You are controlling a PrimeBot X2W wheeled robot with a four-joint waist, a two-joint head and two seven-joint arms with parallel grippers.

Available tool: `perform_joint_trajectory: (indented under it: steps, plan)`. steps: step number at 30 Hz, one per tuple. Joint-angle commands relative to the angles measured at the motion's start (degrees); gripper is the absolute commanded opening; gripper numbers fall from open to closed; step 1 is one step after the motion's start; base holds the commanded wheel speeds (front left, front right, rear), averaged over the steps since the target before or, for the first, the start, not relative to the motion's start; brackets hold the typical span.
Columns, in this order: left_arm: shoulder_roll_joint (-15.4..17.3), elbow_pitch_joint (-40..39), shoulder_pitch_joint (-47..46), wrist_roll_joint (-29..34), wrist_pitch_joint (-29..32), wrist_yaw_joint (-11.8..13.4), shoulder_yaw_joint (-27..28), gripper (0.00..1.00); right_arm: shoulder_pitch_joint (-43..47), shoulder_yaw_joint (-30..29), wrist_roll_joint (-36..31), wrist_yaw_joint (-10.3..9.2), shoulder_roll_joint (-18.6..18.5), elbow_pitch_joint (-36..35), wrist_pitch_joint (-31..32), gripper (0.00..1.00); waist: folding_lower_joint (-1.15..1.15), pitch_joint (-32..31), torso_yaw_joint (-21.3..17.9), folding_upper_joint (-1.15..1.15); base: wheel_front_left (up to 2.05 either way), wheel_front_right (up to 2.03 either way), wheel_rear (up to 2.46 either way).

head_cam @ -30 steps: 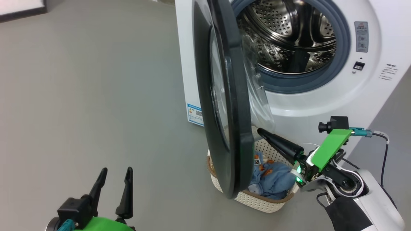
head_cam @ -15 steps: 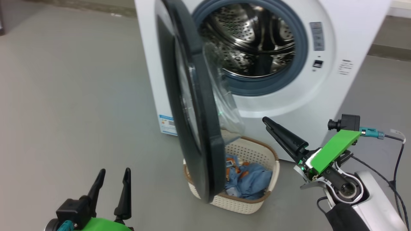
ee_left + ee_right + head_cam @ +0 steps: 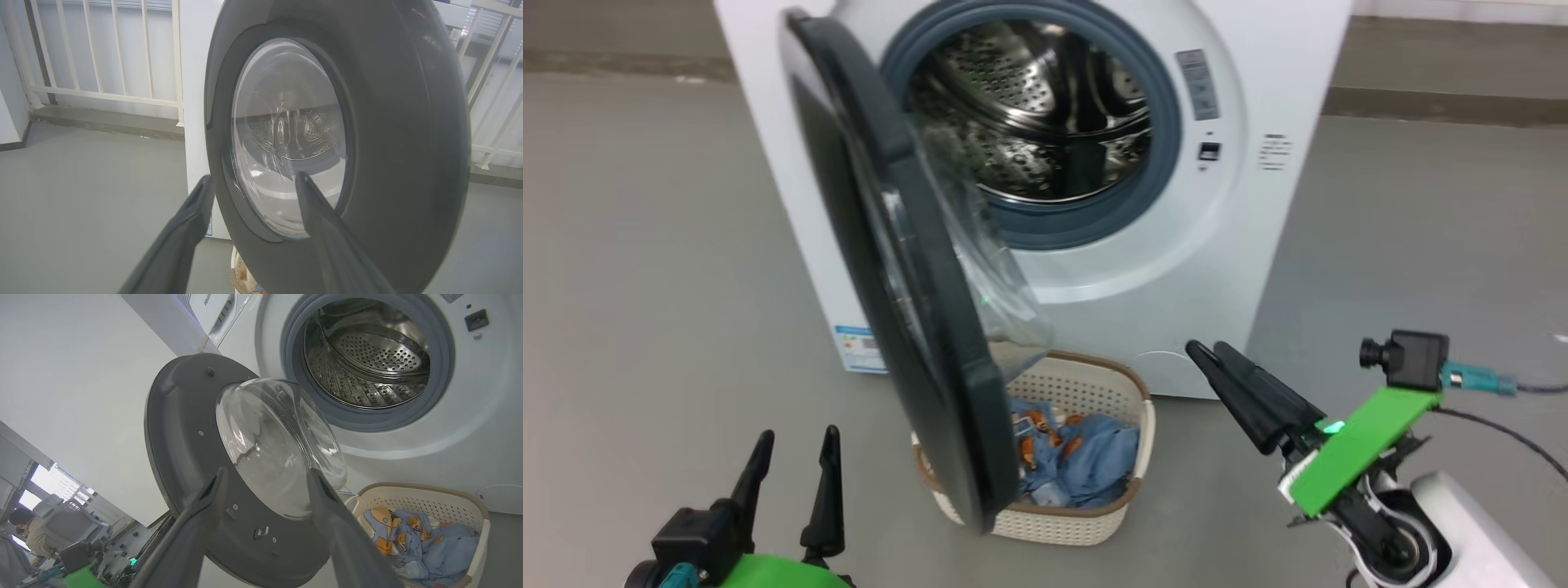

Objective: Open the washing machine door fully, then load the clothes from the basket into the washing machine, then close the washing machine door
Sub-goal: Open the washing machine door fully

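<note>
My left jaws and right jaws both gape wide, empty. Door (image 3: 923,286) half open ahead of both; basket (image 3: 1078,384) of clothes (image 3: 1094,461) left of my right jaws.

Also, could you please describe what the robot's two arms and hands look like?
Both have two long, tapered dark fingers. The left hand has a black base, bright green shell and teal plug. The right hand has a green plate, small black camera, cabled teal plug, and a white forearm behind.

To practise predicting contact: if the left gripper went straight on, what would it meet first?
Probably the outer face of the large round black-rimmed glass-centred washing machine door; depth is unclear.
</note>
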Motion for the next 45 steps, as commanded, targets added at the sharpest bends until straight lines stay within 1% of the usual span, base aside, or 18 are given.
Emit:
perform_joint_trajectory:
  steps: [1, 3, 9, 11, 15, 20, 27, 31, 37, 45]
  plan:
    - [0.7, -1.5, -0.8, -0.1, -0.6, 0.5, 2.1, 1.00, 0.4, 1.1, -0.3, 0.09, -0.4, -1.7, -1.3, 1.00, 0.00, -0.4, -2.5, 0.00, 0.00, 0.00, 0.00]
    - [0.6, -1.6, -0.6, -0.1, -0.6, 0.6, 2.2, 1.00, 0.6, 2.6, -2.4, 0.09, -2.1, -1.5, -4.6, 1.00, 0.00, -0.4, -3.6, 0.00, 0.00, 0.00, 0.00]
    - [0.3, -2.1, 0.3, 0.0, -0.7, 1.1, 2.7, 1.00, 2.0, 5.0, -5.4, 0.09, -5.0, 0.3, -12.6, 1.00, 0.00, -0.6, -6.6, 0.00, 0.00, 0.00, 0.00]
    - [0.2, -2.6, 0.7, 0.1, -0.7, 1.3, 3.0, 1.00, 2.6, 5.2, -6.4, 0.09, -5.6, 0.9, -14.9, 1.00, 0.00, -0.6, -7.3, 0.00, 0.00, 0.00, 0.00]
    - [0.2, -3.7, 1.6, 0.4, -0.8, 1.5, 3.3, 1.00, 3.4, 4.3, -12.1, 0.09, -7.0, 2.6, -19.3, 1.00, 0.00, -0.4, -8.2, 0.00, 0.00, 0.00, 0.00]
    - [-0.1, -5.0, 2.5, 0.6, -0.8, 1.7, 3.8, 1.00, 5.7, -0.2, -19.5, 0.09, -5.7, 4.5, -21.3, 1.00, 0.00, -0.1, -9.1, 0.00, 0.00, 0.00, 0.00]
    - [-0.6, -5.5, 2.8, 1.1, -0.8, 1.5, 4.1, 1.00, 9.3, -8.1, -28.7, 0.09, -2.5, 4.5, -21.5, 1.00, 0.00, 0.2, -9.5, 0.00, 0.00, 0.00, 0.00]
    - [-0.8, -5.4, 2.7, 1.4, -0.8, 1.3, 4.1, 1.00, 11.1, -11.5, -33.2, 0.09, -1.4, 4.6, -21.5, 1.00, 0.00, 0.2, -9.3, 0.00, 0.00, 0.00, 0.00]
    - [-1.2, -5.3, 2.6, 2.0, -0.8, 1.4, 4.2, 1.00, 12.4, -14.3, -37.1, 0.09, 0.2, 4.5, -21.6, 1.00, 0.00, 0.2, -8.9, 0.00, 0.00, 0.00, 0.00]
    - [-1.5, -5.2, 2.5, 2.2, -0.8, 1.1, 4.6, 1.00, 12.6, -14.8, -39.3, 0.09, 1.2, 4.4, -21.6, 1.00, 0.00, 0.2, -8.8, 0.00, 0.00, 0.00, 0.00]
